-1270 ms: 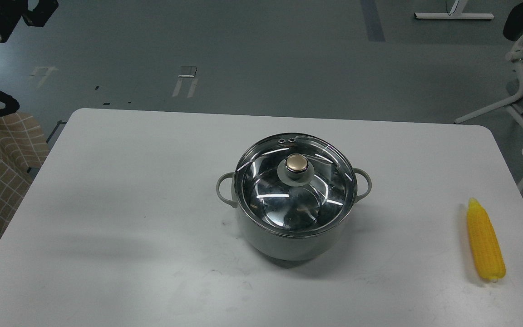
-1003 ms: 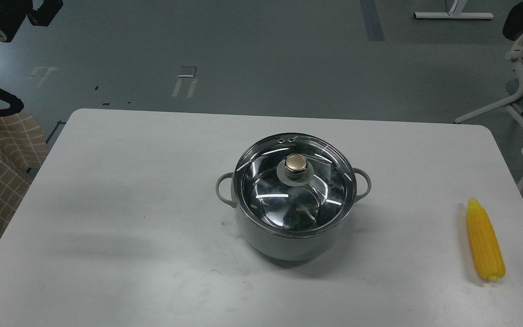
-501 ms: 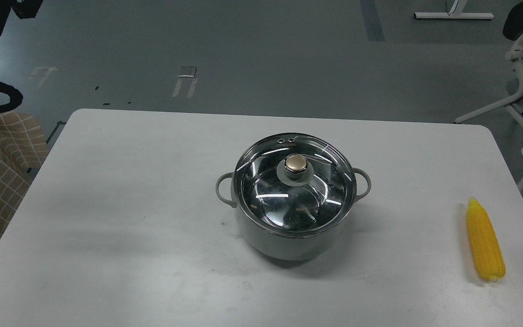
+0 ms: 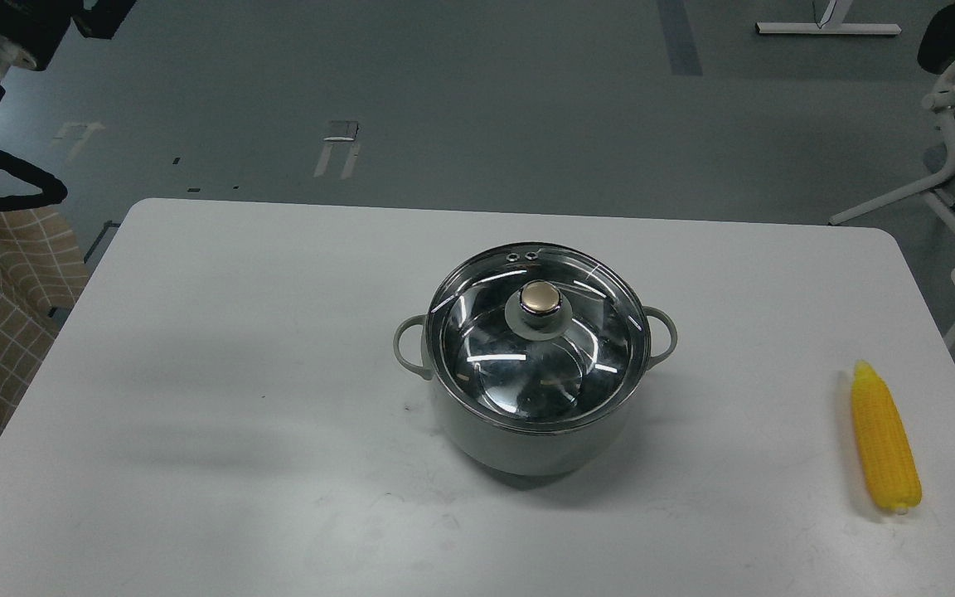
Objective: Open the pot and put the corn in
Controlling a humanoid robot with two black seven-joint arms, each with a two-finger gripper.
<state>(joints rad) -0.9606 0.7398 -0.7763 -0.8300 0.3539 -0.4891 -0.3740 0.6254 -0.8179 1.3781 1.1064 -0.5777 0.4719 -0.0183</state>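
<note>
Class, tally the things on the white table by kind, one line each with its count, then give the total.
pot: 1
glass lid with gold knob: 1
corn: 1
Total: 3

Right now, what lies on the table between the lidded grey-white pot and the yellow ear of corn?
Nothing: the head view shows only bare white tabletop between the pale grey-white pot with its glass lid on, and the bright yellow ear of corn.

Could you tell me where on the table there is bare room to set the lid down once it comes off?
The whole left half of the table, from its left edge to the pot, is bare. A narrower bare strip lies between pot and corn. Nowhere is crowded.
</note>
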